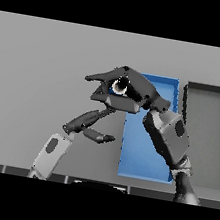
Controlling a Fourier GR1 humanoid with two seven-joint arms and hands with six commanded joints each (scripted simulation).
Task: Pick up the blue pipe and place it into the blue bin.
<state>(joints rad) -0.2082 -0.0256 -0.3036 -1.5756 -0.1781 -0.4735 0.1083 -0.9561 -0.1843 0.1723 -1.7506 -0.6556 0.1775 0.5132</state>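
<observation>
Head view: right hand point(128, 90) curled around blue pipe point(107, 88), at blue bin's point(145, 153) left rim; left hand point(90, 125) relaxed, empty.

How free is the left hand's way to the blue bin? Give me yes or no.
Probably yes. The left hand sits just left of the blue bin, nothing between them. The right hand hangs over the bin's far left corner, so only that end looks blocked.

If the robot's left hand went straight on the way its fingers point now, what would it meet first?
The left hand points right, toward the blue bin. The bin's left wall seems the first thing in that line, though depth is unclear and the hand may pass above it.
</observation>
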